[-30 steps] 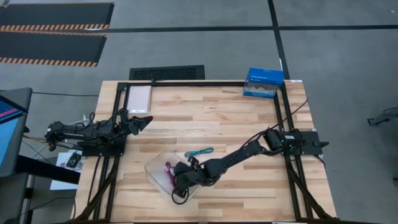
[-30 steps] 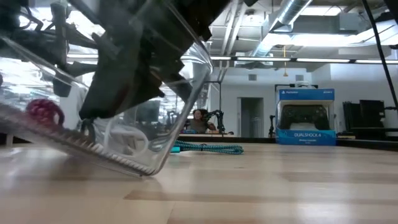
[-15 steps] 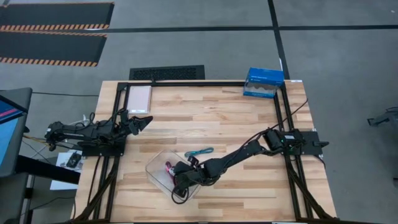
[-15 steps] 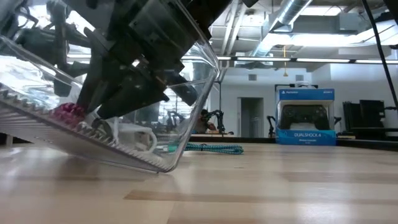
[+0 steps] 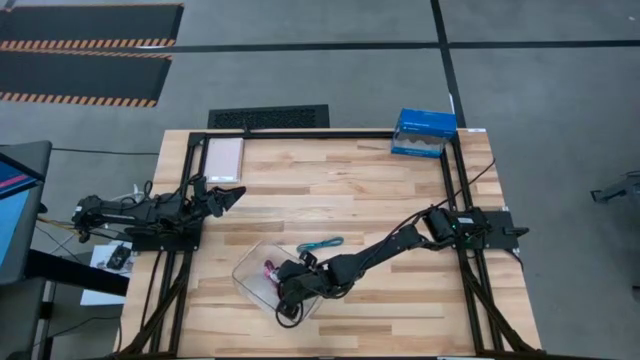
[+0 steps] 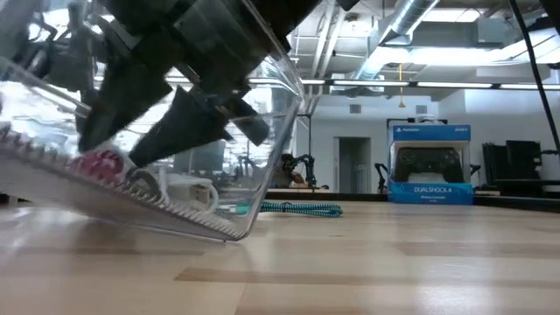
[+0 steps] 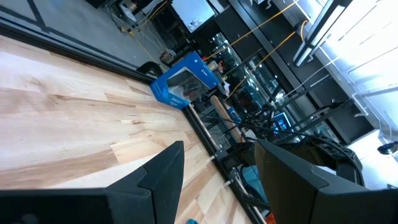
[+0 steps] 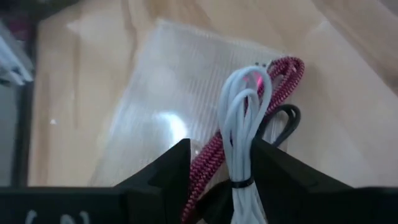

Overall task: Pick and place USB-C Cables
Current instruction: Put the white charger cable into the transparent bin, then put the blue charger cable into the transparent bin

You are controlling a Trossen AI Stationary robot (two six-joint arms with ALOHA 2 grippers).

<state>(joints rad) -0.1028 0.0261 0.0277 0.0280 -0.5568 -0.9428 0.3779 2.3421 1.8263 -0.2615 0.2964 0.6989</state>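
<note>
A clear tray (image 5: 245, 270) sits near the table's front, and in the low view it looks tilted. In it lie a magenta cable (image 8: 283, 78), a white cable (image 8: 244, 118) and a dark cable (image 8: 285, 117). My right gripper (image 8: 221, 180) reaches into the tray, slanting down, and is open, with the white cable's tied end between its fingers. A teal cable (image 5: 320, 244) lies on the wood just beyond the tray. My left gripper (image 5: 232, 192) waits open at the table's left, over bare wood. My right gripper stands open on either side of the white cable's tied end (image 8: 239, 183), slanting down into the tray. Whether a finger touches the cable, I cannot tell. The cable lies on the tray's floor beside the magenta one.
A blue box (image 5: 424, 132) stands at the far right corner, and a pale flat pack (image 5: 224, 158) lies at the far left. Black frame rails (image 5: 455, 200) run along the table's sides. Bare wood stretches between the tray and the far edge.
My right gripper has opened without leaving its place inside the tray and has let go of the white cable, which now lies on the tray's floor. In the low view the tray has shifted a little.
</note>
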